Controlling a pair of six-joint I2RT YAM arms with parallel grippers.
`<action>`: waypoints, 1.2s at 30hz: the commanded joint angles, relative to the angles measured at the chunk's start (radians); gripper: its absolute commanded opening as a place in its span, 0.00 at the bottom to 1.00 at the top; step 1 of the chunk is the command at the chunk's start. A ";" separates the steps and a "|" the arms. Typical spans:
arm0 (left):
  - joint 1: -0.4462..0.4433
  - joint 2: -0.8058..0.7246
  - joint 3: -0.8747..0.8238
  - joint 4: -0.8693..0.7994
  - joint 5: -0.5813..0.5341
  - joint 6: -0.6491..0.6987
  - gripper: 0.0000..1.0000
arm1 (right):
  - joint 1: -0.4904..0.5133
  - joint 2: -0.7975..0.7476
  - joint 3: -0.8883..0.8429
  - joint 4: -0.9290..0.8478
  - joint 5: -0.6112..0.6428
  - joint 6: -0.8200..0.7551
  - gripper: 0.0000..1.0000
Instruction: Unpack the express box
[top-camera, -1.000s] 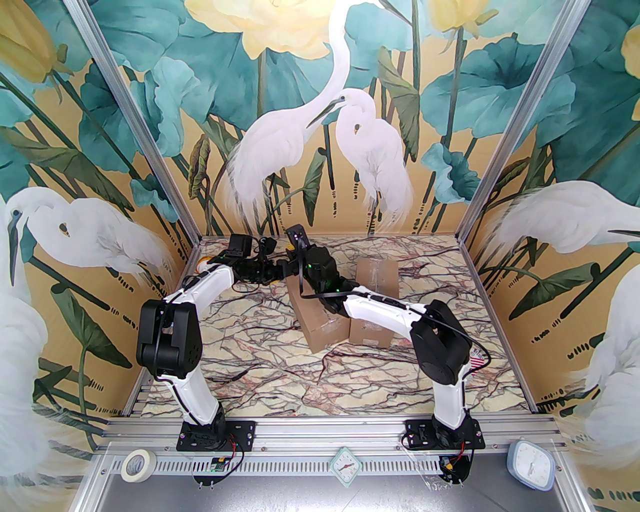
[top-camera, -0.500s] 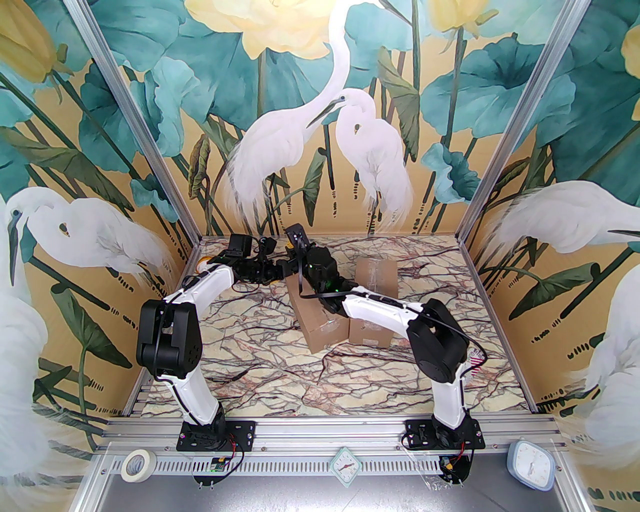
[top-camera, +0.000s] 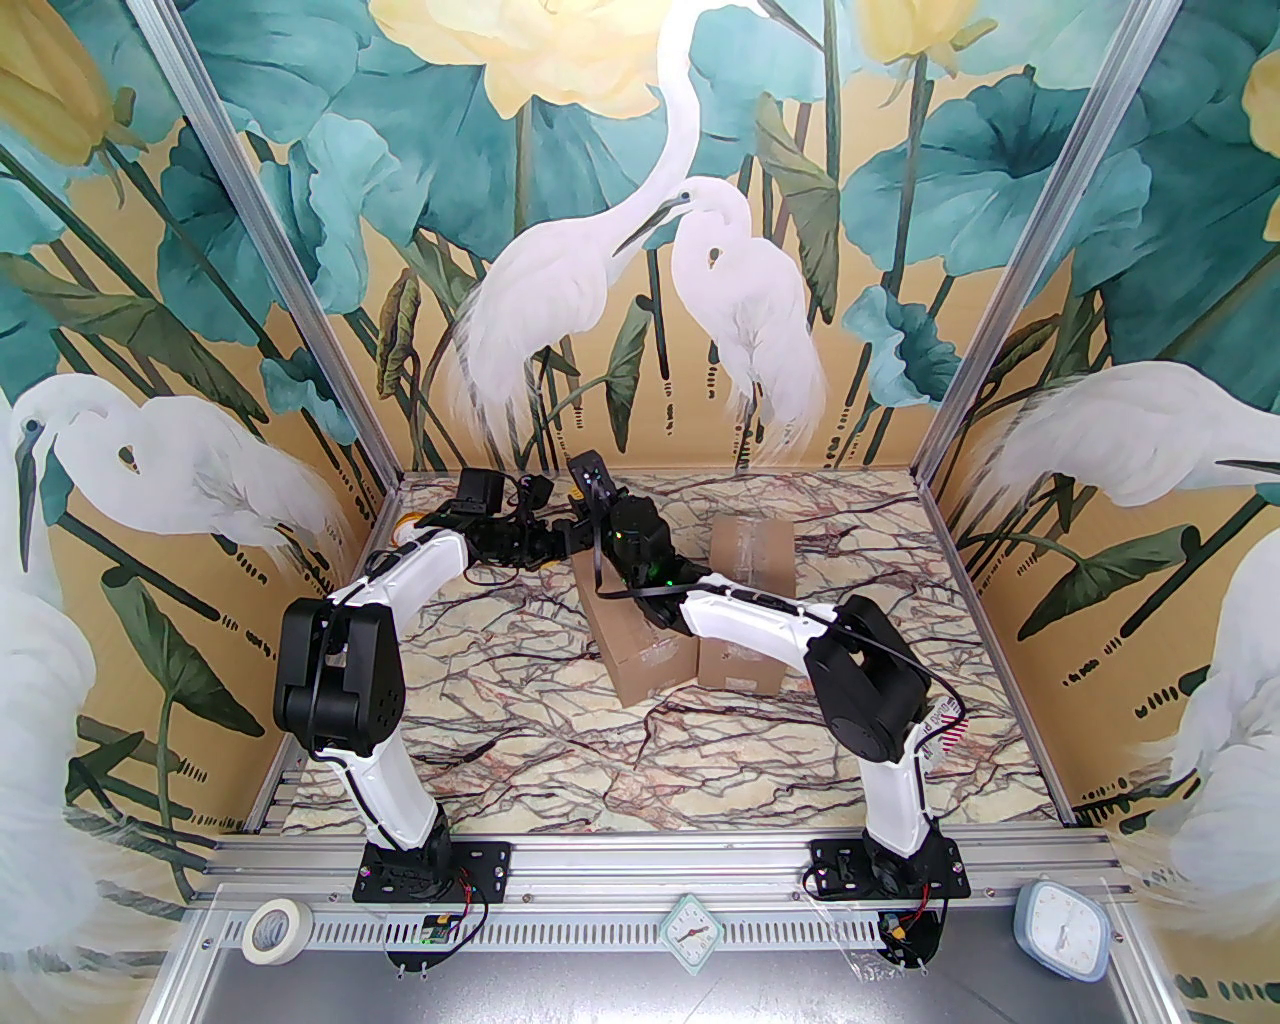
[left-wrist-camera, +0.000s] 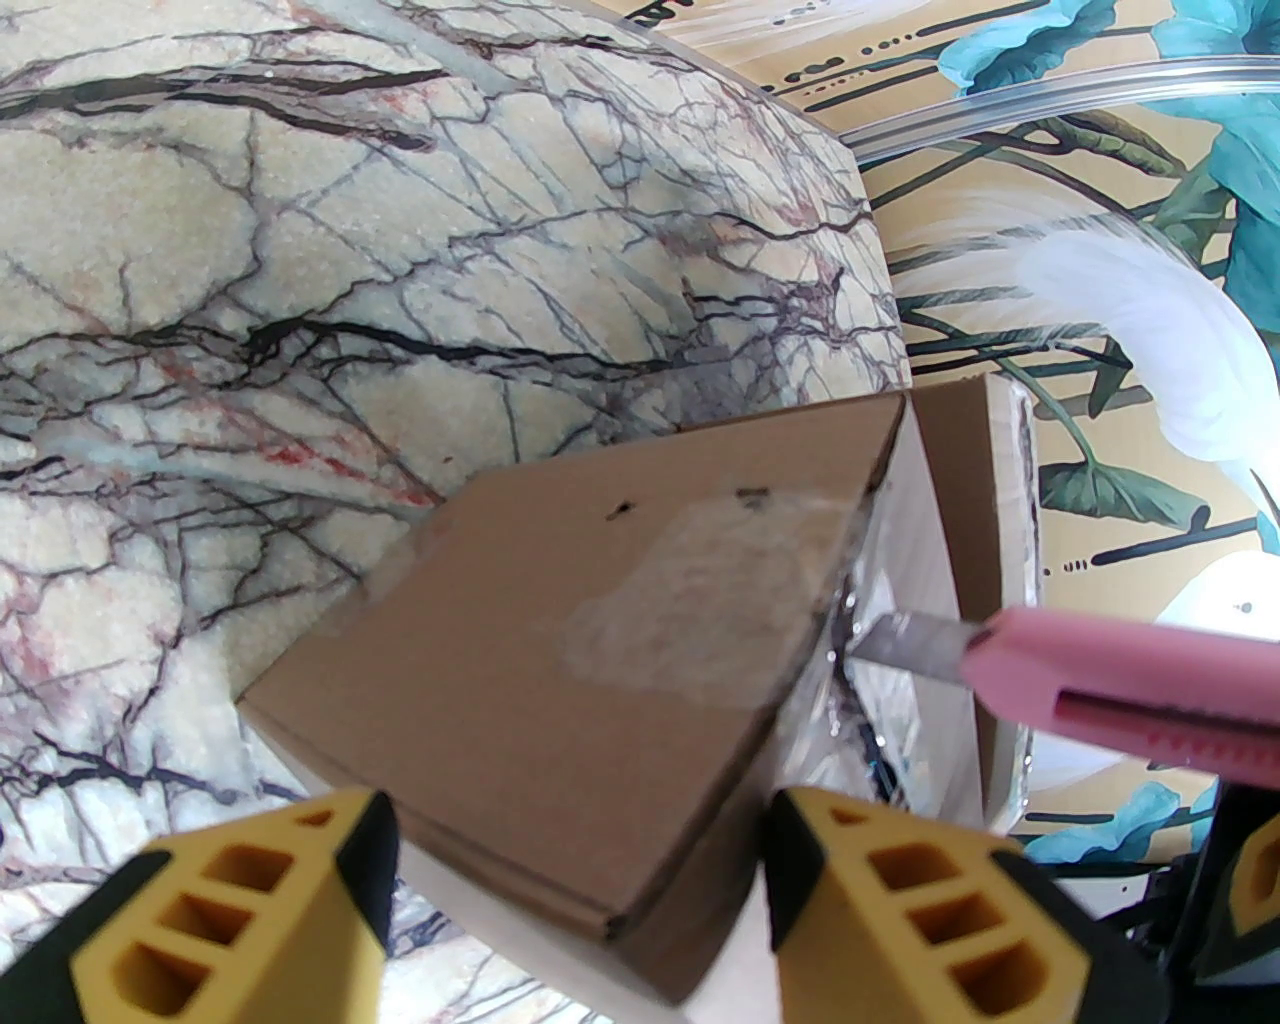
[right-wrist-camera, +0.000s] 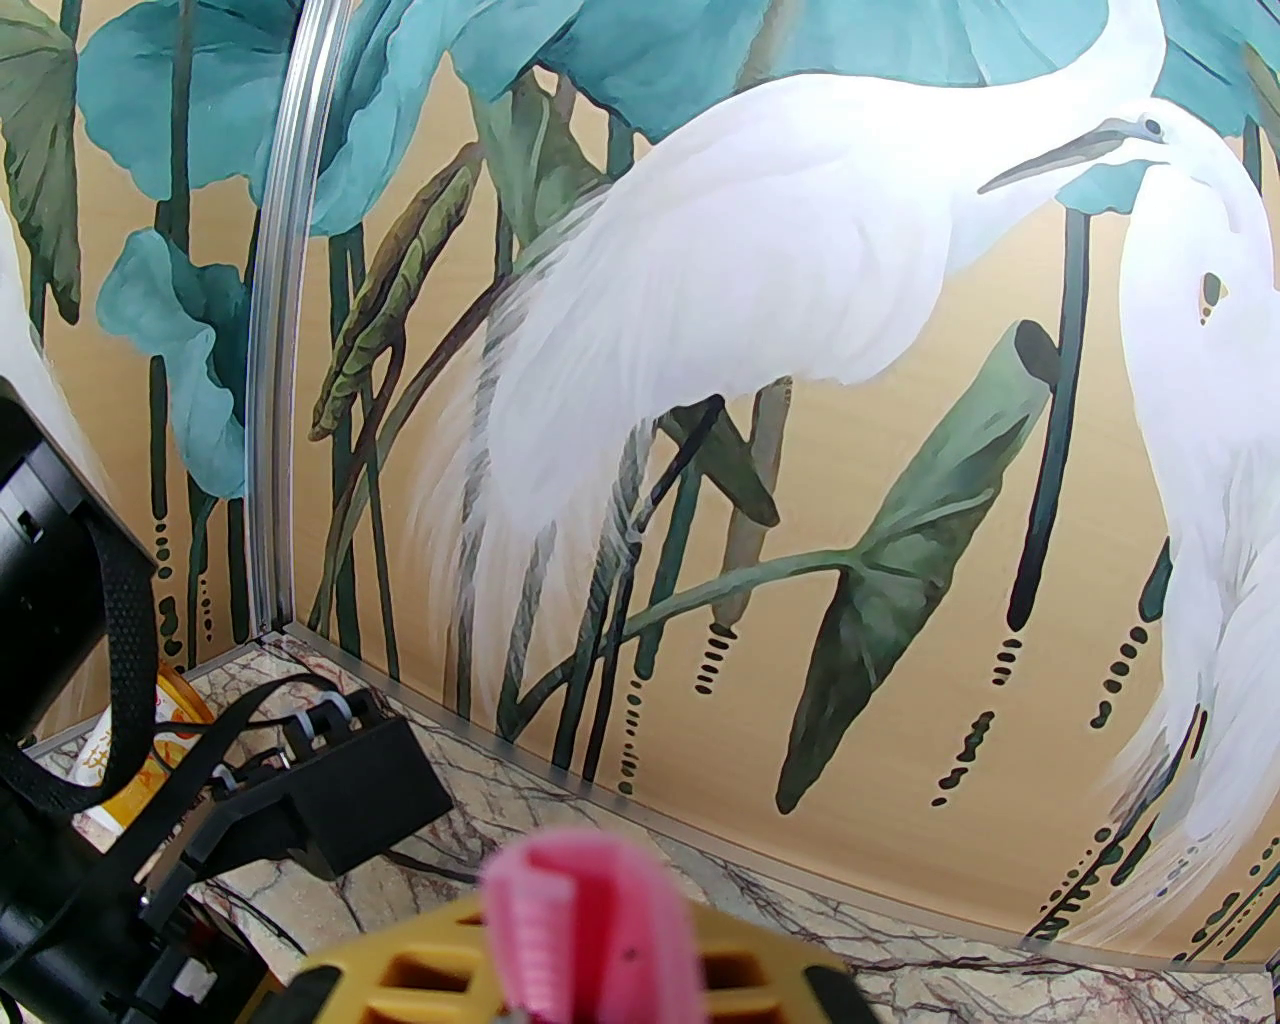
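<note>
From above, 2 cardboard boxes sit on the far half of the marbled worktop (top-camera: 520, 750). The express box (top-camera: 640, 650) lies left of centre, and a second box (top-camera: 752, 600) sits just beside it on the right. Both arms reach over the express box's far-left end, where their black wrists crowd together. At that scale the contact is too small to read. The same view takes in the near rail, with a roll of tape (top-camera: 272, 928) and 2 small clocks (top-camera: 690, 930).

The left wrist view gives the close detail. The left pincer (left-wrist-camera: 575, 840) stands apart, its 2 yellow fingers (left-wrist-camera: 250, 900) flanking a corner of the box. Whether they press on the cardboard cannot be told. A patch of clear tape (left-wrist-camera: 700, 600) covers the brown face nearest the camera. A pink utility knife (left-wrist-camera: 1120, 690) comes in from the right, with the tip of its bared blade (left-wrist-camera: 905, 645) at the taped edge of the box.

The right wrist view looks along the knife's pink handle, and the right pincer (right-wrist-camera: 590, 975) is clamped on it between yellow fingers. Beyond the handle are the heron wall (right-wrist-camera: 800, 300) and the left arm's black wrist (right-wrist-camera: 340, 790). A yellow and orange tub (right-wrist-camera: 165, 735) lies in the worktop's far-left corner.
</note>
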 joint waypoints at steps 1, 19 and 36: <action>0.002 0.045 -0.038 -0.048 -0.074 -0.010 0.64 | -0.002 0.023 0.004 0.000 0.020 0.003 0.01; 0.020 0.031 -0.073 0.013 -0.113 -0.117 0.60 | 0.029 -0.095 -0.093 -0.085 0.065 0.054 0.00; 0.019 -0.340 -0.276 0.017 -0.195 -0.144 0.65 | 0.017 -0.131 -0.104 -0.141 -0.193 0.167 0.00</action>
